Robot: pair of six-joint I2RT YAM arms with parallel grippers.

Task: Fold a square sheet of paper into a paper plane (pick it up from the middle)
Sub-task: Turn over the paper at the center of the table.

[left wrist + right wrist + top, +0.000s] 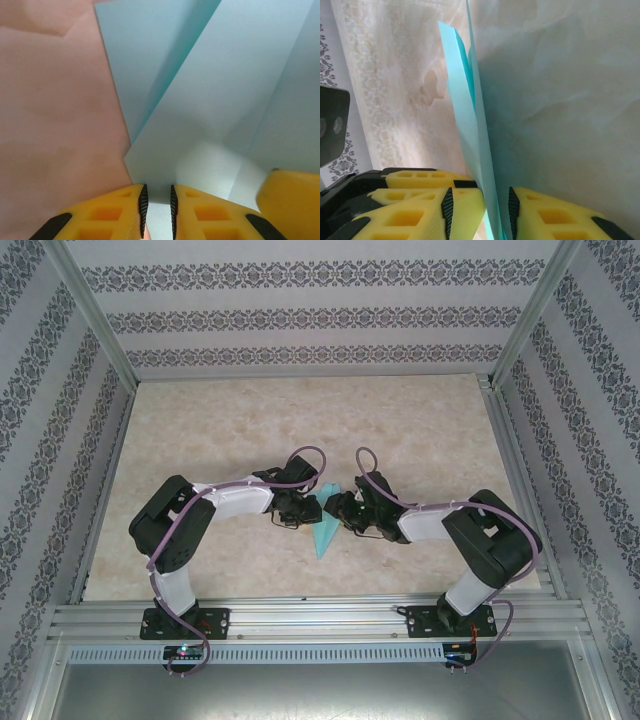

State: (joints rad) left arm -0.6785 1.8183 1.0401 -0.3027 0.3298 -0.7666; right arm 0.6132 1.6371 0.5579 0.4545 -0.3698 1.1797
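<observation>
One light, floppy plane [225,100]: left gripper [157,202] only presses against its stiffer folded layers, likely the best place to hold; right gripper [480,210] straddles it, unclamped.

Your overhead cam is evenly lit from above, soft, no glare, just faint shadows under the arms on the table [300,420]. The left wrist view has a pinkish cast and looks soft up close. The right wrist view is bright, and the paper plane [462,115] throws a grey shadow to its right.
</observation>
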